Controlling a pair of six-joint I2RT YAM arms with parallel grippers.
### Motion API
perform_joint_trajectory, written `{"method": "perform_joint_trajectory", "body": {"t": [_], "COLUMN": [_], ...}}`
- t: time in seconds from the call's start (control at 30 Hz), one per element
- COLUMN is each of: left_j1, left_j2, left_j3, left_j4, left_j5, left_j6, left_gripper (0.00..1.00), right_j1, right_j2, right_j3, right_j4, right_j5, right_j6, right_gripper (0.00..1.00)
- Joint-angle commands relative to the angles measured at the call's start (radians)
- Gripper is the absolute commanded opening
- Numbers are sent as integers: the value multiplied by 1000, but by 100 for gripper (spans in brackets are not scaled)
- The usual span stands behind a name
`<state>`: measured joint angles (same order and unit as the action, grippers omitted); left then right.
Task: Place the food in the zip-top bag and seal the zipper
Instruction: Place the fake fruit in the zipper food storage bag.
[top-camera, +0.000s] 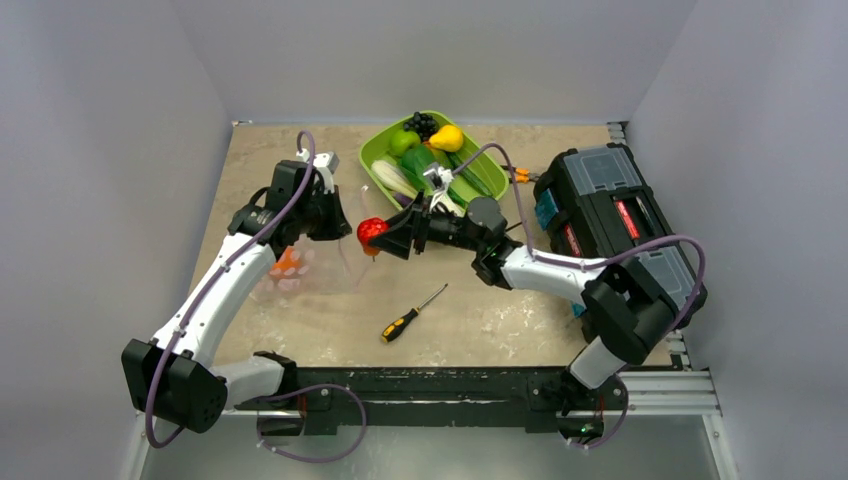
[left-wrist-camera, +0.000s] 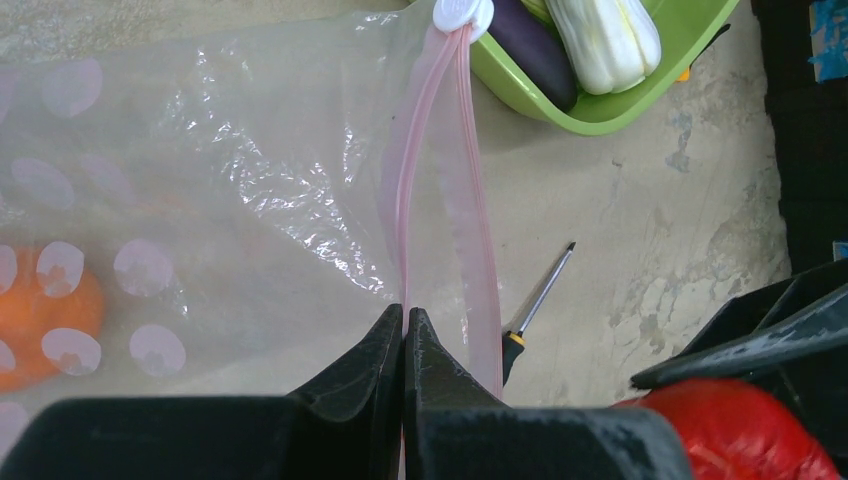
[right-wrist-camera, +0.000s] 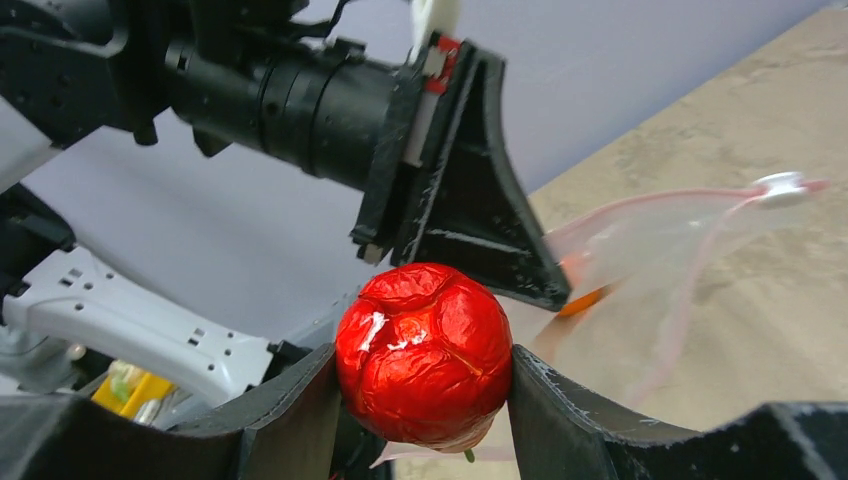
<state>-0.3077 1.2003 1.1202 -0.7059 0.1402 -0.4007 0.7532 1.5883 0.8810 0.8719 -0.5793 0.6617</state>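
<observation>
- While the left fingers (left-wrist-camera: 404, 345) are clenched tight on the zipper (left-wrist-camera: 440, 150), pinching one pink strip near its middle, the right fingers (top-camera: 392, 243) have a firm squeeze on a shiny red fruit (right-wrist-camera: 424, 350), one finger on each side of it.
- That red fruit is up off the desk (top-camera: 500, 320), just beside the left arm's fingers and in front of the bag's mouth. It isn't in the bag yet.
- The zip-top bag (left-wrist-camera: 250, 200) lies crinkled on the desk under the left arm, with its mouth edge lifted where it's pinched.
- From the left wrist you can see two pink lines of the zipper running a bit apart and meeting at the white slider (left-wrist-camera: 462, 12), so the mouth is open along that stretch. The slider sits right by the rim of the lime-green tray (left-wrist-camera: 600, 120).
- There's an orange piece (left-wrist-camera: 60, 320) showing through the clear plastic at the far end of the bag from the zipper.
- The rest of the food is in the tray: dark grapes (top-camera: 420, 124), a yellow fruit (top-camera: 447, 137), a green apple (top-camera: 402, 141), plus a white vegetable (left-wrist-camera: 605, 35) and a purple one (left-wrist-camera: 535, 55).
- A screwdriver (top-camera: 412, 313) lies on the desk near the middle, clear of the bag, and a black toolbox (top-camera: 610, 210) sits on the right.
</observation>
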Motion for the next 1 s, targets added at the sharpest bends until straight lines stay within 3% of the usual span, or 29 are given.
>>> {"method": "perform_joint_trajectory", "body": {"t": [0.0, 0.1, 0.37, 0.67, 0.83, 0.97], "left_j1": [10, 9, 9, 9, 9, 10], "left_j2": [-11, -15, -26, -31, -40, -45], "left_j3": [38, 38, 38, 38, 36, 37], "left_j4": [8, 8, 9, 11, 12, 13], "left_j5": [-9, -7, -3, 11, 10, 12], "left_j6": [18, 17, 17, 15, 15, 14], "left_gripper": [0, 0, 0, 0, 0, 0], "right_j1": [32, 33, 39, 38, 39, 38], "right_j2": [51, 95, 174, 215, 222, 232], "right_j3": [31, 55, 92, 200, 241, 272], "right_j4": [116, 111, 64, -139, -233, -280], "right_j5": [-3, -7, 20, 75, 122, 132], "right_j6": [18, 37, 65, 24, -7, -18], "right_gripper": [0, 1, 31, 51, 60, 62]}}
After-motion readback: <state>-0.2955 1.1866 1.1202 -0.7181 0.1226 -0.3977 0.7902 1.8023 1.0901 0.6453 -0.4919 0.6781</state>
